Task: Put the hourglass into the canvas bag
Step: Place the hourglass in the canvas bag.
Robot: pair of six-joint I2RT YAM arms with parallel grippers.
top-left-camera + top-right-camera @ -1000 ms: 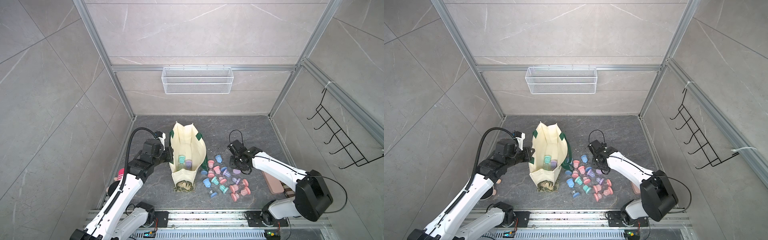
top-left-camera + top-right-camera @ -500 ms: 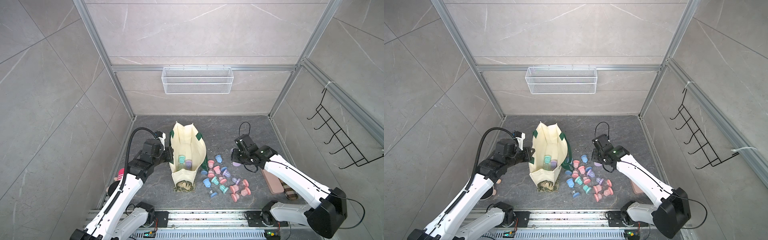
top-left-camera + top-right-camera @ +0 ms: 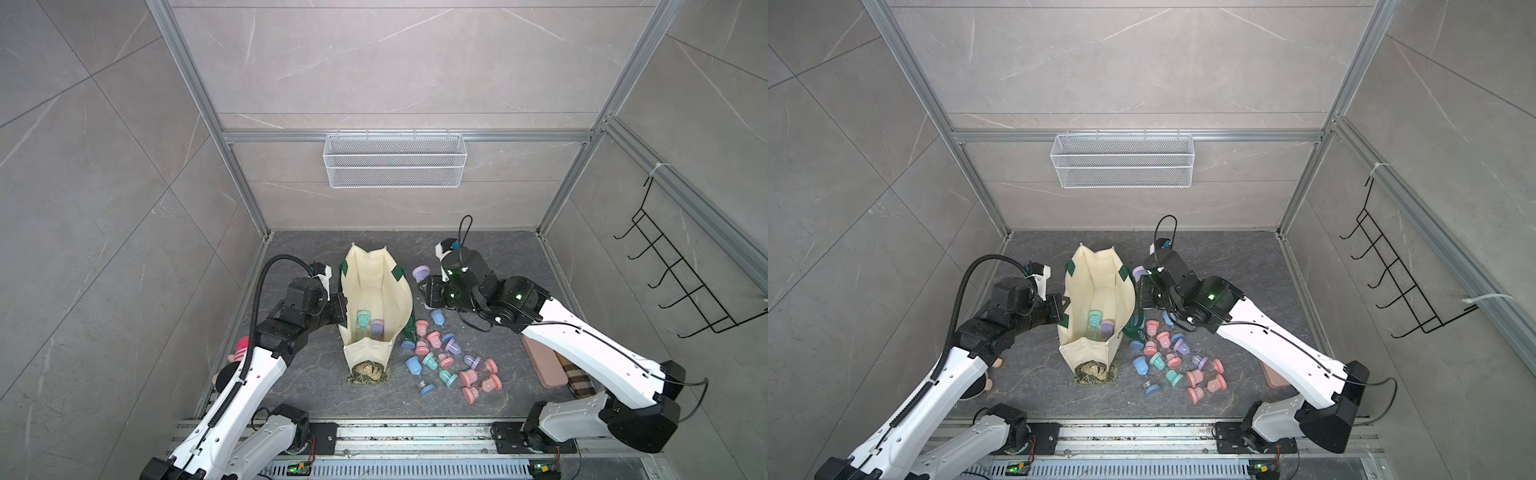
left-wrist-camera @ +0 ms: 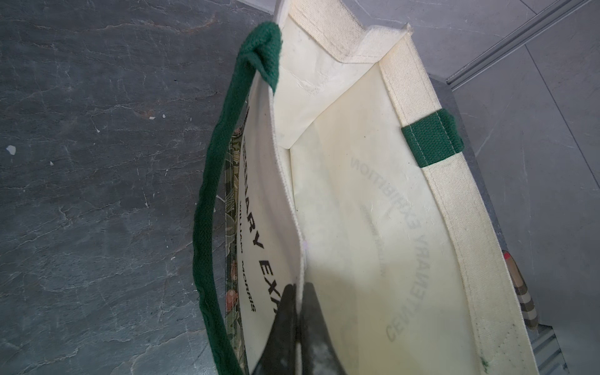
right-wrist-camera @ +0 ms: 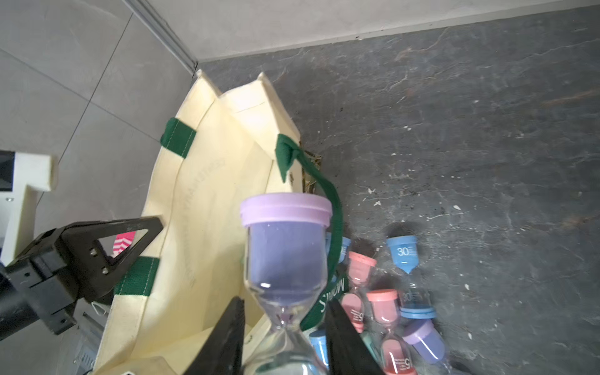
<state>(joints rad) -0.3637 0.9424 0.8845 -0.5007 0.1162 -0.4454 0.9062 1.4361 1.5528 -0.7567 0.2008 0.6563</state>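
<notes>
The left fingers (image 4: 313,328) were pinched on the canvas bag (image 3: 376,282) wall, apparently to hold its mouth open. The right fingers (image 5: 227,337) clamped the hourglass (image 5: 285,253) at its waist.

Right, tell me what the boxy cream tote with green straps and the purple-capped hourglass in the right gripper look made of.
The boxy cream tote: woven canvas-like cloth, matte; weave and stitched hems show. Its dark green straps: thick webbing, coarse ribbed weave. The purple-capped hourglass: clear glossy body, glass or plastic, cannot tell; its cap smooth, matte, probably moulded plastic.
</notes>
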